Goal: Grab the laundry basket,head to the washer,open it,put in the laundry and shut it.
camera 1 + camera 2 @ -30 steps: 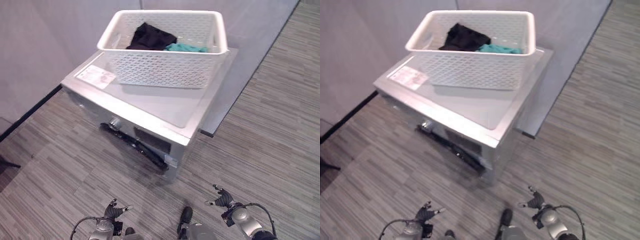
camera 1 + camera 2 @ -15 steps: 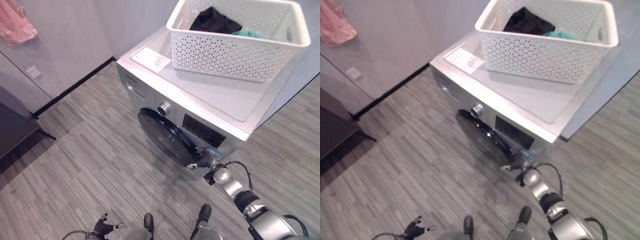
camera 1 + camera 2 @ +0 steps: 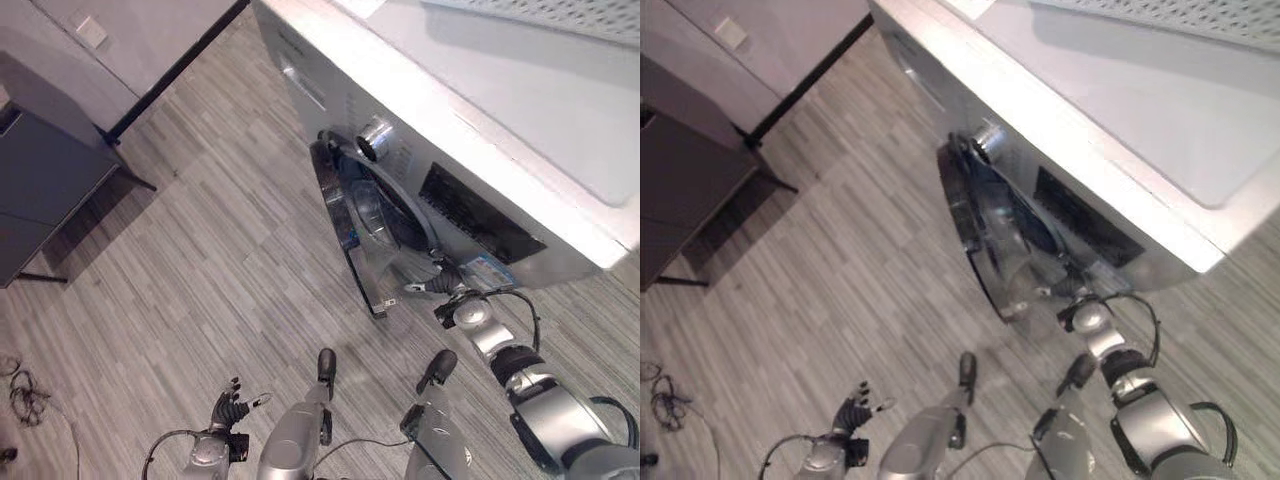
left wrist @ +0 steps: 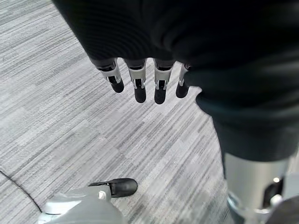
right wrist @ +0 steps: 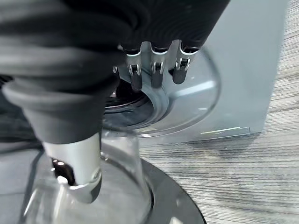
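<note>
The washer (image 3: 470, 130) fills the upper right of our head views, from about twelve to three o'clock, silver with a flat top. Only the lower edge of the white laundry basket (image 3: 560, 18) is visible, resting on that top at one o'clock. Starting at the left, a dark table (image 3: 45, 190) stands at nine to ten o'clock on the grey wood-grain floor (image 3: 200, 290). At seven o'clock our left hand (image 3: 230, 408) hangs low above that floor, its fingers (image 4: 140, 91) straight and loose, holding nothing. Toward the centre, the washer's round door (image 3: 350, 235) stands ajar, swung out from the front panel, with the control knob (image 3: 376, 138) just above it. At four o'clock our right hand (image 3: 445, 283) is at the door's opening, its fingers (image 5: 156, 74) relaxed over the grey rim of the drum opening (image 5: 159, 100), gripping nothing that we can see.
</note>
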`<state>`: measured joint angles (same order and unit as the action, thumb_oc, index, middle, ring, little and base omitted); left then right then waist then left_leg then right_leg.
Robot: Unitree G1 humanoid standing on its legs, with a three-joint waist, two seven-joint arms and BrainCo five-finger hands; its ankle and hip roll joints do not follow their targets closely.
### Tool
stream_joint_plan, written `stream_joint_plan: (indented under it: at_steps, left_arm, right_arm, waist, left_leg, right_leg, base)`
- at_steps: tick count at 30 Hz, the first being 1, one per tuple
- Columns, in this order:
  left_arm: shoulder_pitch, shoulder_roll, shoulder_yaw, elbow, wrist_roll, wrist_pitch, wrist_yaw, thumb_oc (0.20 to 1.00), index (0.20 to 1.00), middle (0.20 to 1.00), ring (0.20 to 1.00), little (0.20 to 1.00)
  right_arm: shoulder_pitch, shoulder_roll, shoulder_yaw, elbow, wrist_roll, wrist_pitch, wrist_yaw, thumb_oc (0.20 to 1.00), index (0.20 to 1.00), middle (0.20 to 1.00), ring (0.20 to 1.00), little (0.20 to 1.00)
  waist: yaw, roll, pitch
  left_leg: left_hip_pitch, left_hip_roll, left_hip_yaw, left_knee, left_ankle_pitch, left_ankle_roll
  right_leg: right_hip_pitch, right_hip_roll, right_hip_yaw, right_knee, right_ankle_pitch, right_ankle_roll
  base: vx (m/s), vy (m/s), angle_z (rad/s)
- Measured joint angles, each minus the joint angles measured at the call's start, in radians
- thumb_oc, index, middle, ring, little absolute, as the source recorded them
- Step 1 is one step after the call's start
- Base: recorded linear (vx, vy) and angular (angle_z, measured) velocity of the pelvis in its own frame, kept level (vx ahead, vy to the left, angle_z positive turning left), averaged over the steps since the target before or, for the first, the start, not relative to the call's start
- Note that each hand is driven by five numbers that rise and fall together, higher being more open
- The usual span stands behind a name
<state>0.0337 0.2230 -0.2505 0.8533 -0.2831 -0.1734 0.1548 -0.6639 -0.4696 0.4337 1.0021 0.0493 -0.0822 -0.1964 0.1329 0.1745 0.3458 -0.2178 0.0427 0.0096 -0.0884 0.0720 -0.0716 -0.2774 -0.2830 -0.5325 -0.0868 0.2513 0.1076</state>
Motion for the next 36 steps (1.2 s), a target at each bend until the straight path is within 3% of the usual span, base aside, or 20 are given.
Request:
stream_joint_plan:
  at_steps: [5,11,13,15,17,18,19,21,22,23,24,25,27,28,29,30,31,33,34,36]
  left_arm:
    - [0.000,0.000,0.000,-0.035,-0.033,-0.001,0.003,1.000,1.000,1.000,1.000,1.000]
    - [-0.021,0.004,-0.001,-0.154,-0.078,-0.018,0.030,1.000,1.000,1.000,1.000,1.000]
    - [-0.030,0.015,-0.001,-0.261,-0.104,-0.030,0.036,1.000,1.000,1.000,1.000,1.000]
    - [-0.030,0.032,-0.001,-0.384,-0.109,-0.040,0.037,1.000,1.000,1.000,1.000,1.000]
    - [0.039,0.134,0.055,-0.670,-0.112,-0.034,0.033,1.000,1.000,1.000,1.000,1.000]
    - [0.043,0.183,0.072,-0.758,-0.124,-0.041,0.023,1.000,1.000,1.000,1.000,1.000]
    - [0.170,0.284,0.210,-0.980,-0.240,-0.034,-0.036,1.000,1.000,1.000,1.000,1.000]
    - [0.209,0.385,0.256,-1.033,-0.282,-0.051,-0.102,1.000,1.000,1.000,1.000,1.000]
    - [0.172,0.439,0.251,-0.996,-0.300,-0.053,-0.135,1.000,1.000,1.000,1.000,1.000]
    - [0.130,0.477,0.227,-0.943,-0.307,-0.046,-0.157,1.000,1.000,1.000,1.000,1.000]
    - [0.111,0.533,0.170,-0.892,-0.310,-0.031,-0.188,1.000,1.000,1.000,1.000,1.000]
    - [0.095,0.614,0.094,-0.867,-0.310,-0.011,-0.230,1.000,1.000,1.000,1.000,1.000]
    - [0.032,0.737,-0.025,-0.868,-0.338,0.005,-0.321,1.000,1.000,1.000,1.000,1.000]
    - [-0.024,0.780,-0.085,-0.867,-0.352,0.009,-0.361,1.000,1.000,1.000,1.000,1.000]
    - [-0.107,0.850,-0.190,-0.858,-0.386,0.019,-0.407,1.000,1.000,1.000,1.000,1.000]
    - [-0.149,0.905,-0.250,-0.836,-0.391,0.027,-0.451,1.000,1.000,1.000,1.000,1.000]
    - [-0.174,0.944,-0.295,-0.806,-0.426,0.044,-0.491,1.000,1.000,1.000,1.000,1.000]
    - [-0.141,1.043,-0.358,-0.771,-0.463,0.084,-0.573,1.000,1.000,1.000,1.000,1.000]
    - [-0.090,1.035,-0.355,-0.712,-0.472,0.101,-0.623,1.000,1.000,1.000,1.000,1.000]
    - [-0.051,1.017,-0.363,-0.650,-0.485,0.124,-0.658,1.000,1.000,1.000,1.000,1.000]
  right_arm:
    - [-0.016,0.094,-0.037,0.008,0.064,-0.001,-0.044,1.000,1.000,1.000,1.000,1.000]
    - [-0.049,0.328,-0.078,0.058,0.245,-0.010,-0.082,1.000,1.000,1.000,1.000,1.000]
    - [-0.047,0.345,-0.078,0.068,0.326,-0.011,-0.059,1.000,1.000,1.000,1.000,1.000]
    - [-0.041,0.370,-0.074,0.064,0.369,-0.024,-0.027,1.000,1.000,1.000,1.000,1.000]
    - [0.148,0.300,0.068,-0.163,0.343,-0.054,0.007,1.000,1.000,1.000,1.000,1.000]
    - [0.228,0.271,0.100,-0.193,0.322,-0.050,0.016,1.000,1.000,1.000,1.000,1.000]
    - [0.410,0.213,0.086,-0.254,0.240,-0.036,0.075,1.000,1.000,1.000,1.000,1.000]
    - [0.568,0.177,-0.006,-0.194,0.206,-0.019,0.085,1.000,1.000,1.000,1.000,1.000]
    - [0.608,0.170,-0.053,-0.154,0.196,-0.008,0.088,1.000,1.000,1.000,1.000,1.000]
    - [0.646,0.147,-0.068,-0.141,0.183,-0.001,0.091,1.000,1.000,1.000,1.000,1.000]
    - [0.658,0.125,-0.067,-0.113,0.166,-0.001,0.103,1.000,1.000,1.000,1.000,1.000]
    - [0.660,0.112,-0.066,-0.088,0.159,0.000,0.115,1.000,1.000,1.000,1.000,1.000]
    - [0.658,0.068,-0.062,-0.069,0.127,-0.002,0.126,1.000,1.000,1.000,1.000,1.000]
    - [0.652,0.042,-0.058,-0.060,0.111,-0.002,0.142,1.000,1.000,1.000,1.000,1.000]
    - [0.628,0.031,-0.057,-0.018,0.088,0.001,0.161,1.000,1.000,1.000,1.000,1.000]
    - [0.593,0.033,-0.045,0.033,0.074,0.002,0.166,1.000,1.000,1.000,1.000,1.000]
    - [0.546,0.034,-0.006,0.077,0.060,0.001,0.175,1.000,1.000,1.000,1.000,1.000]
    - [0.515,0.034,0.010,0.072,0.035,-0.002,0.196,1.000,1.000,1.000,1.000,1.000]
    - [0.514,0.024,-0.017,0.049,0.033,-0.010,0.199,1.000,1.000,1.000,1.000,1.000]
    - [0.541,0.011,-0.058,0.067,0.034,0.005,0.199,1.000,1.000,1.000,1.000,1.000]
  waist:
    - [0.012,0.001,0.000]
    - [0.055,0.015,-0.007]
    - [0.081,0.024,-0.013]
    - [0.108,0.058,-0.038]
    - [0.077,0.060,-0.054]
    - [0.055,0.045,-0.057]
    - [-0.035,-0.041,-0.066]
    - [-0.040,-0.121,-0.109]
    - [-0.044,-0.170,-0.109]
    - [-0.047,-0.199,-0.117]
    - [-0.041,-0.217,-0.129]
    - [-0.042,-0.229,-0.136]
    - [-0.097,-0.248,-0.139]
    - [-0.108,-0.254,-0.141]
    - [-0.105,-0.235,-0.135]
    - [-0.123,-0.217,-0.132]
    - [-0.138,-0.198,-0.131]
    - [-0.158,-0.183,-0.137]
    - [-0.178,-0.147,-0.130]
    - [-0.207,-0.115,-0.140]
  left_leg:
    - [-0.008,0.000,-0.005,0.002,0.000,0.000]
    - [-0.014,0.001,-0.032,0.016,0.007,-0.010]
    - [-0.016,0.002,-0.063,0.015,0.013,-0.016]
    - [-0.029,0.001,-0.087,0.013,0.021,-0.019]
    - [-0.005,0.012,-0.120,0.019,0.020,-0.022]
    - [0.015,0.022,-0.120,0.022,0.012,-0.028]
    - [0.063,0.048,-0.073,0.074,-0.045,-0.051]
    - [0.101,0.124,-0.025,0.184,-0.108,-0.101]
    - [0.040,0.144,-0.029,0.362,-0.123,-0.121]
    - [-0.048,0.177,-0.048,0.576,-0.114,-0.113]
    - [-0.096,0.202,-0.103,0.716,-0.080,-0.084]
    - [-0.124,0.212,-0.148,0.788,-0.066,-0.083]
    - [-0.163,0.204,-0.142,0.712,-0.085,-0.079]
    - [-0.129,0.208,-0.124,0.531,-0.088,-0.081]
    - [-0.065,0.237,-0.099,0.291,-0.069,-0.098]
    - [-0.025,0.267,-0.098,0.150,-0.064,-0.105]
    - [-0.007,0.275,-0.122,0.109,-0.069,-0.105]
    - [0.034,0.256,-0.206,0.133,-0.076,-0.108]
    - [0.013,0.243,-0.200,0.240,-0.084,-0.104]
    - [0.001,0.212,-0.200,0.270,-0.081,-0.085]
  right_leg:
    - [0.000,0.000,0.000,0.000,0.000,0.000]
    - [0.016,0.000,-0.019,0.000,-0.002,0.000]
    - [0.033,-0.001,-0.044,0.000,-0.007,0.000]
    - [0.039,0.000,-0.055,0.000,-0.008,-0.002]
    - [0.072,0.005,-0.081,0.044,-0.050,0.003]
    - [0.066,-0.003,-0.070,0.105,-0.091,0.011]
    - [0.022,-0.013,0.026,0.315,-0.234,0.020]
    - [0.058,0.093,0.084,0.353,-0.331,-0.061]
    - [0.077,0.135,0.106,0.354,-0.358,-0.103]
    - [0.101,0.172,0.127,0.337,-0.364,-0.112]
    - [0.131,0.218,0.155,0.322,-0.372,-0.130]
    - [0.149,0.244,0.170,0.317,-0.382,-0.148]
    - [0.154,0.261,0.186,0.309,-0.397,-0.136]
    - [0.150,0.267,0.215,0.300,-0.390,-0.125]
    - [0.153,0.293,0.260,0.283,-0.374,-0.115]
    - [0.163,0.325,0.311,0.268,-0.347,-0.113]
    - [0.181,0.356,0.377,0.239,-0.317,-0.122]
    - [0.213,0.383,0.481,0.211,-0.298,-0.120]
    - [0.243,0.388,0.513,0.219,-0.328,-0.100]
    - [0.250,0.375,0.522,0.250,-0.349,-0.126]
  base:
    - [0.01,-0.006,0.07]
    - [0.01,-0.023,0.10]
    - [0.05,-0.074,0.42]
    - [0.13,-0.139,0.39]
    - [0.19,-0.212,0.32]
    - [0.30,-0.497,-0.13]
    - [0.25,-0.560,-0.71]
    - [0.12,-0.384,-0.91]
    - [0.11,-0.203,-0.60]
    - [0.14,-0.126,-0.66]
    - [0.21,-0.017,-0.86]
    - [0.26,0.083,-0.79]
    - [0.31,0.182,-0.46]
    - [0.25,0.280,-0.73]
    - [0.35,0.437,-1.12]
    - [0.28,0.371,-1.42]
    - [0.47,0.579,-1.67]
    - [0.35,0.522,-1.92]
    - [0.30,0.619,-1.63]
    - [0.26,0.636,-0.87]
